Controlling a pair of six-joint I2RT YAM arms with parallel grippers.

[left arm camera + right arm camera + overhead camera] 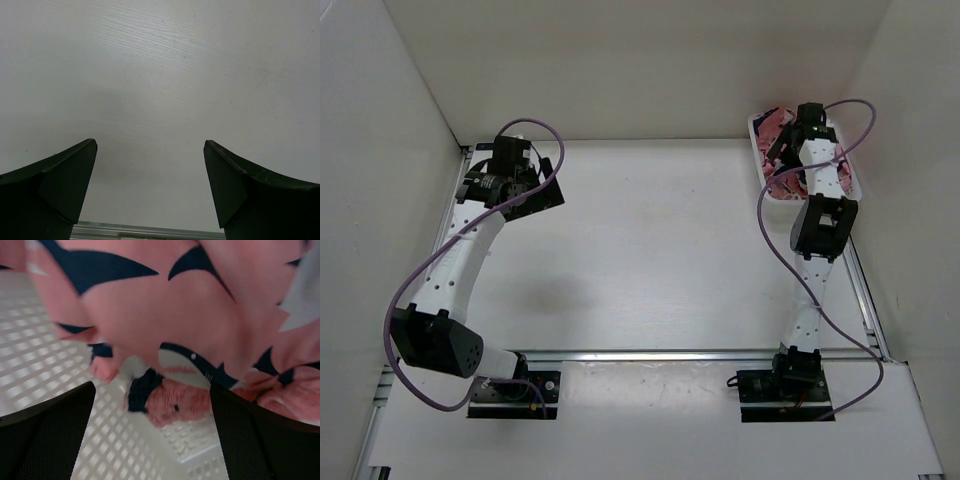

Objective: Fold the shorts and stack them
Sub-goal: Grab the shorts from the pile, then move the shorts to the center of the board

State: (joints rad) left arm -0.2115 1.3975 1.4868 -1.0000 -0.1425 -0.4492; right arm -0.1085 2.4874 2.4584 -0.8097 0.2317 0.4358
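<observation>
The coral-pink shorts [775, 125] with navy-and-white shark shapes lie bunched in the white mesh basket [850, 182] at the back right of the table. My right gripper [798, 130] hangs over the basket. In the right wrist view it is open [152, 405], its fingers [47, 432] on either side of a fold of the shorts [185, 325] just above the basket's mesh floor [45, 355]. My left gripper [505, 150] is at the back left. In the left wrist view it is open and empty [150, 170] over bare white table.
White walls close in the table at the back and both sides. Metal rails [700, 355] run along the near edge and the right side. A rail [145, 232] shows at the bottom of the left wrist view. Purple cables [775, 250] loop off both arms.
</observation>
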